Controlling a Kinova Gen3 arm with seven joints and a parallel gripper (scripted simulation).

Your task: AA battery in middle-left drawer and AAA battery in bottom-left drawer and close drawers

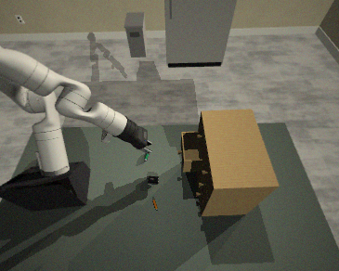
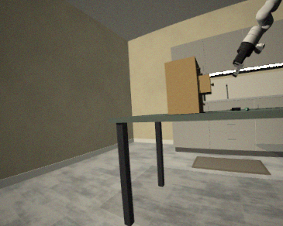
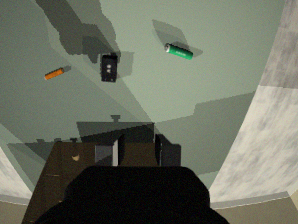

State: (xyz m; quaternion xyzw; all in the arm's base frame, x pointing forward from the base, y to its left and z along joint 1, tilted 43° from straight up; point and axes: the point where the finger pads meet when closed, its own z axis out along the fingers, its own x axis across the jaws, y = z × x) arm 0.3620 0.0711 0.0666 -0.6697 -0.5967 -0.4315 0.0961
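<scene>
The wooden chest point(image 1: 232, 160) stands on the right of the green table, its front facing my arm. Its middle-row left drawer point(image 1: 189, 150) is pulled partly out, as the exterior view also shows point(image 2: 205, 83); the other drawers look pushed in. A green battery point(image 1: 147, 158) lies on the table, also in the wrist view point(image 3: 178, 51). A thin orange cylinder point(image 1: 154, 203) lies nearer the front, also in the wrist view point(image 3: 56, 74). My gripper point(image 1: 148, 150) hangs well above the table over the green battery, open and empty, as the exterior view also shows point(image 2: 236, 73).
A small black block point(image 1: 152, 178) lies between the two cylinders, also in the wrist view point(image 3: 108, 67). My arm's black base point(image 1: 45, 186) sits at the table's left. The table's edges run well away from the chest's right side.
</scene>
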